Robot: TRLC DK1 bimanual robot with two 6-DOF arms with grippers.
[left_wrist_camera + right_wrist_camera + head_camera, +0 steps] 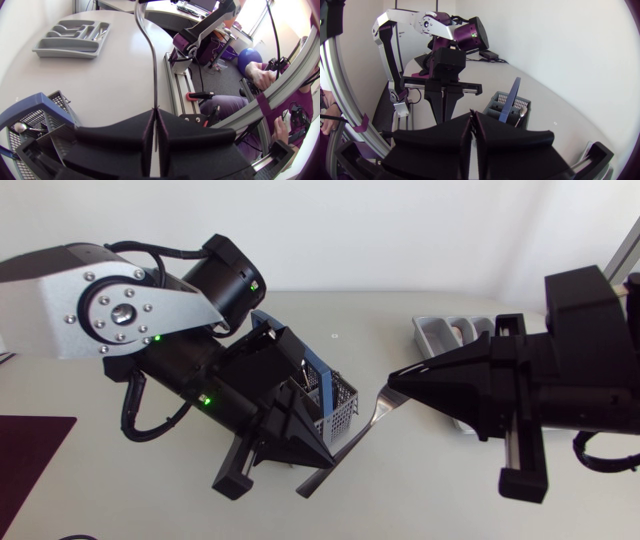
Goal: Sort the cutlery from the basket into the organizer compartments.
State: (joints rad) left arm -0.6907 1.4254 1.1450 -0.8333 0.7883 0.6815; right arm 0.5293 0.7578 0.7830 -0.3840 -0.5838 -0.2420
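A silver fork hangs above the table between my two grippers. My left gripper is shut on its handle, whose end sticks out below the fingers. My right gripper is shut at the tine end. In the left wrist view the fork runs straight out from the shut fingers. The mesh basket with a blue handle stands under the left gripper, and a spoon lies in it. Behind the right gripper, partly hidden, is the grey organizer, which holds some cutlery.
A dark red mat lies at the table's front left corner. In the right wrist view the basket stands beside the left arm's gripper.
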